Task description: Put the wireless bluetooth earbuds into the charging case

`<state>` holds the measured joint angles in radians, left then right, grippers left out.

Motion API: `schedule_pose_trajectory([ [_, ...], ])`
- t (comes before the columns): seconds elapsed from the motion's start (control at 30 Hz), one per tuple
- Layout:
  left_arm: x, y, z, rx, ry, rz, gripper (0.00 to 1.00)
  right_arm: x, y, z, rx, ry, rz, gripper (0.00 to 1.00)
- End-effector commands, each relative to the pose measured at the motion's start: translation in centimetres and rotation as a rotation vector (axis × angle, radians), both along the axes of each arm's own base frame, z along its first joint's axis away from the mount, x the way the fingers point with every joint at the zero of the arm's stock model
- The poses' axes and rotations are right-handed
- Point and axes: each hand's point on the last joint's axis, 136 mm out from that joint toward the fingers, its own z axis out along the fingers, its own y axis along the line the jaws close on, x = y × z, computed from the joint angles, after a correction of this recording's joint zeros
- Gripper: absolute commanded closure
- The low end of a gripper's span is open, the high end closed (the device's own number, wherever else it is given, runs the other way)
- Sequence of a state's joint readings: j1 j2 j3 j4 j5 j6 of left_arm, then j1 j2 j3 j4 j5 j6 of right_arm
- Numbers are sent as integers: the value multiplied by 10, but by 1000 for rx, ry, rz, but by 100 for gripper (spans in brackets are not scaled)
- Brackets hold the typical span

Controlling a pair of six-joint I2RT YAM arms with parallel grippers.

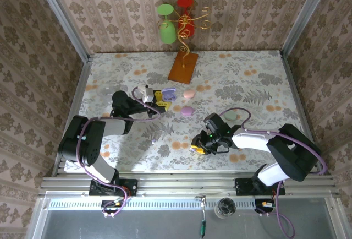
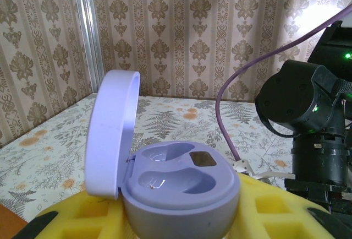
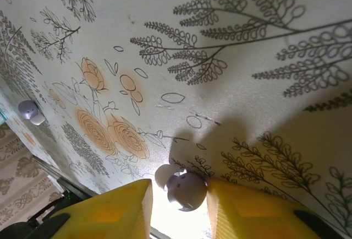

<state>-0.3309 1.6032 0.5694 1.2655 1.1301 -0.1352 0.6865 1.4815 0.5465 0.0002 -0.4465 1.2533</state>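
Our left gripper (image 2: 181, 222) is clenched on the open purple case (image 2: 187, 195), which sits right between its yellow pads (image 2: 275, 208). The lid (image 2: 113, 134) stands up at the case's back side and both wells face up. Our right gripper (image 3: 179, 208) hangs low over the table (image 3: 247, 57) with a purple bud (image 3: 186, 190) between its fingertips. It does not yet pinch the bud. A second bud (image 3: 30, 111) lies well apart from that gripper.
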Motion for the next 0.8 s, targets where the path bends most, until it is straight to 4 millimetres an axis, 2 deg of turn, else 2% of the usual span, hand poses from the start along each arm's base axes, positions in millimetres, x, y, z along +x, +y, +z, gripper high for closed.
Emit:
schedule_pose_trajectory([
  [0.0,-5,2,10,-13,-43,-24,72,7,6,-2,-14,-27,20,68],
  [0.17,-5,3,9,-11,-39,-22,72,12,7,-7,-47,-31,43,69],
  [0.3,-6,3,8,-11,-38,-21,72,13,7,-8,-69,-28,62,75],
  [0.77,-2,3,3,-5,-35,-11,73,12,-8,-11,-204,-47,152,80],
])
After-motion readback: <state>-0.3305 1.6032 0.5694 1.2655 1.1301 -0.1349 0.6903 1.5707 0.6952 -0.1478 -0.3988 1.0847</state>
